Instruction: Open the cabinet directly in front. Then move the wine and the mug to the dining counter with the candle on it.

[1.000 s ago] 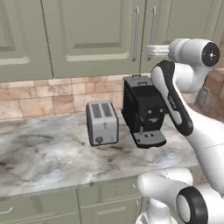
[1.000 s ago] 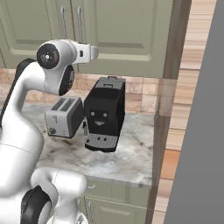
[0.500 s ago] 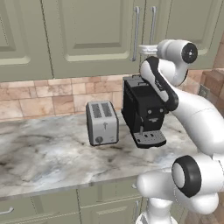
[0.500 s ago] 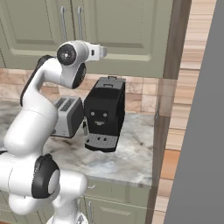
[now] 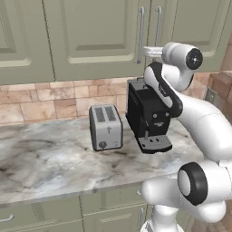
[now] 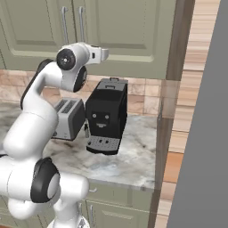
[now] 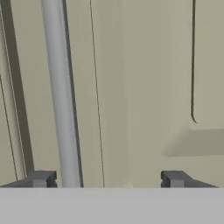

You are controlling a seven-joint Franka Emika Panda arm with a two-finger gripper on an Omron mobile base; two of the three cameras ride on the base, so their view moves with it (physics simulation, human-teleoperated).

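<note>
— Up on the wall, the sage-green cabinet (image 5: 95,38): flat recessed panels, matte paint, doors shut. Below it, tan stone tiles and a veined marble worktop (image 5: 50,170).

— And on the marble, going left to right?

— A boxy silver toaster (image 5: 106,127) with two slots, then a square black coffee machine (image 5: 146,114) with a grated drip tray.

— Where's the claw?

— Right at the doors. From the hand's own camera the gripper (image 7: 107,179) has its dark tips spread wide apart, clamped on nothing. A round silver bar handle (image 7: 61,94) runs just inside the left tip; whether they touch, I cannot tell.

— The side cameras add anything?

— From the right base you see a wooden post (image 6: 171,107) and a grey panel (image 6: 207,133) past the counter's end, which the left base camera lacks.
</note>
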